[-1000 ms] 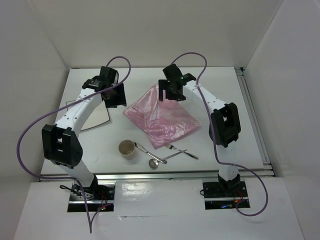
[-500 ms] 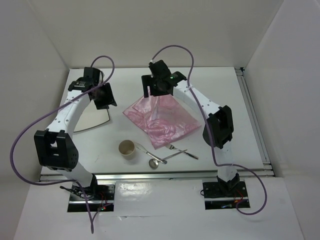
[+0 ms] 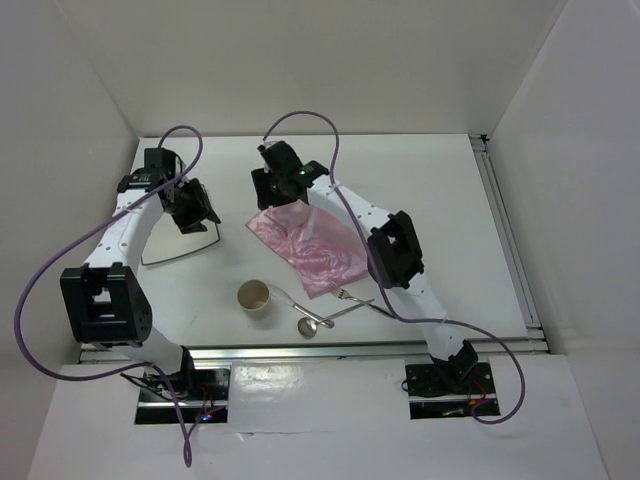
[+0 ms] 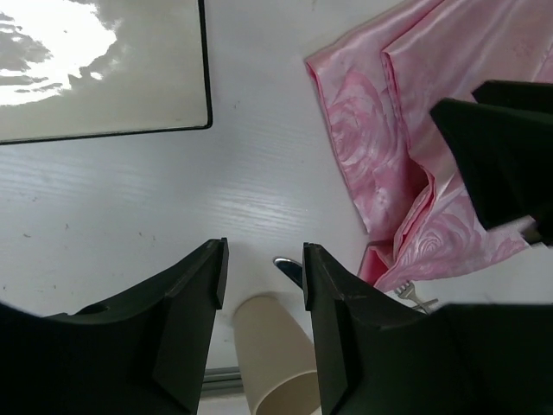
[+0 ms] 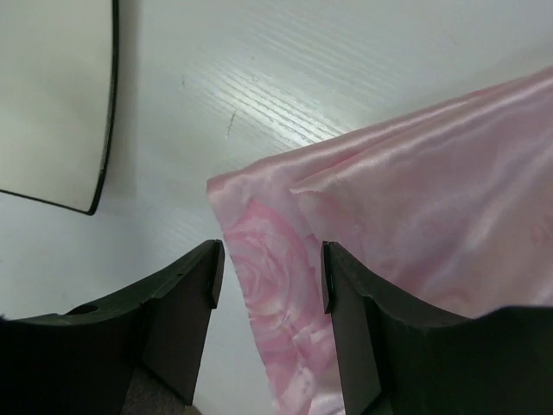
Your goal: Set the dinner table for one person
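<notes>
From above, the dinner table [image 3: 450, 200] carries the crumpled pink cloth [image 3: 305, 245] near its middle. In the left wrist view, my left gripper [image 4: 263, 255] hangs parted and empty over bare tabletop, clear of the plate [image 4: 104, 78]. In the right wrist view, my right gripper [image 5: 270, 251] is parted above the cloth's corner, probably lined up to pinch it and pull it flat.

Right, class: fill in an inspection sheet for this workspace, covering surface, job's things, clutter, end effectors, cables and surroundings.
Surface: white table, flat.
Job's things: pink cloth rumpled mid-table; plate at left; cup, spoon and fork near the front edge.
Clutter: nothing seen.
End effectors: left end effector open, empty, near the plate; right end effector open, over the cloth's corner.
Cables: purple cables loop off both arms.
Surroundings: white walls on three sides; rails at front and right.
</notes>
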{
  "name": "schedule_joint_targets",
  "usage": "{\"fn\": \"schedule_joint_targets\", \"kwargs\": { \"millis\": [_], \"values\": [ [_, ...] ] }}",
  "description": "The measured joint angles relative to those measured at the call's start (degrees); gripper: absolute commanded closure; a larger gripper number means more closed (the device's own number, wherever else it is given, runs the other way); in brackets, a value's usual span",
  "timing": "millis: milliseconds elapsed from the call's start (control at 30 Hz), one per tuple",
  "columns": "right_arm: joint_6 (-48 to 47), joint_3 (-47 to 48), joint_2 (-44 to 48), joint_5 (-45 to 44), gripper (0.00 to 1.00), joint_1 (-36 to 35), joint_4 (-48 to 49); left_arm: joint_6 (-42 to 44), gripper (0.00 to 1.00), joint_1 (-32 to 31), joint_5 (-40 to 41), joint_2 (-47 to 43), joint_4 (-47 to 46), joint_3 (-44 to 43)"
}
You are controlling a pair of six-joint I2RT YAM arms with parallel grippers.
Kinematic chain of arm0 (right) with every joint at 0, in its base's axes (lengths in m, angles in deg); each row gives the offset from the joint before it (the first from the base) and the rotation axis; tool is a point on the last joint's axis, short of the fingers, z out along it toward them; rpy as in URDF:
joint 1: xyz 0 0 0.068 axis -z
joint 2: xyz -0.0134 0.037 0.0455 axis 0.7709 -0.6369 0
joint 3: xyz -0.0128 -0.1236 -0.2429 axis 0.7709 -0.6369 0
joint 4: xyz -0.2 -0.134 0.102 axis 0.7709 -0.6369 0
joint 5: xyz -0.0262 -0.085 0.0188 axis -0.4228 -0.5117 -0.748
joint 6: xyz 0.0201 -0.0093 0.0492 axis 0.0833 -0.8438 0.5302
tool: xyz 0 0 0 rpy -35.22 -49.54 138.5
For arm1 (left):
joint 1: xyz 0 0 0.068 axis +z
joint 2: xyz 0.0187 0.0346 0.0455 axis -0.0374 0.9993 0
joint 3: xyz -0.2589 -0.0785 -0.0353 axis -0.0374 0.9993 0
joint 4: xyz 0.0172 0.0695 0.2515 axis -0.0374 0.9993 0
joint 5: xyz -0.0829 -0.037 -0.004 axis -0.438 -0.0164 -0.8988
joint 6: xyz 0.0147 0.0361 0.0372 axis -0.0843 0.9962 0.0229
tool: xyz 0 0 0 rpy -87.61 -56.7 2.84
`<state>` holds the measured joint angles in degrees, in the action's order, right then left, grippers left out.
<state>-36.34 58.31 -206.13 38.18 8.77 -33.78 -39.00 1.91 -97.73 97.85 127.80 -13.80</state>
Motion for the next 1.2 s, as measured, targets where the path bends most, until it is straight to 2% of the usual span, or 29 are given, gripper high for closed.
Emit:
{"fn": "schedule_joint_targets", "kwargs": {
  "millis": [167, 567, 600, 733, 933, 1067, 1167, 1200],
  "values": [
    [-0.37, 1.36, -5.42, -1.92, 0.4, -1.4, 1.25, -0.17, 0.43, 0.26, -2.25, -2.29, -0.24, 3.21],
    [-2.58, 1.99, -10.05, -16.92, 0.42, -5.14, 2.12, -0.17, 0.43, 0.15, -4.63, -2.43, -0.72, 5.38],
    [-2.82, 1.99, -10.16, -17.79, 0.37, -5.38, 2.38, -0.17, 0.43, 0.15, -4.63, -2.43, -0.74, 5.38],
    [-4.09, 2.29, -10.78, -20.68, 0.37, -5.6, 3.85, -0.09, 0.43, 0.15, -4.63, -2.4, -0.76, 5.38],
    [-4.44, 3.15, -12.35, -22.91, 0.51, -5.6, 5.29, -0.04, 0.42, 0.15, -4.68, -1.55, -0.79, 5.38],
    [-4.55, 3.15, -12.37, -23.06, 0.7, -5.6, 5.64, -0.07, 0.42, 0.15, -5.05, -0.24, -0.83, 5.38],
    [-4.72, 3.15, -12.37, -23.08, 0.8, -5.6, 5.66, -0.11, 0.41, 0.13, -5.33, 0.81, -0.85, 5.35],
    [-4.59, 3.15, -12.37, -23.08, 0.85, -5.6, 5.66, -0.17, 0.41, -0.04, -5.55, 1.11, -0.94, 5.33]
  ]
}}
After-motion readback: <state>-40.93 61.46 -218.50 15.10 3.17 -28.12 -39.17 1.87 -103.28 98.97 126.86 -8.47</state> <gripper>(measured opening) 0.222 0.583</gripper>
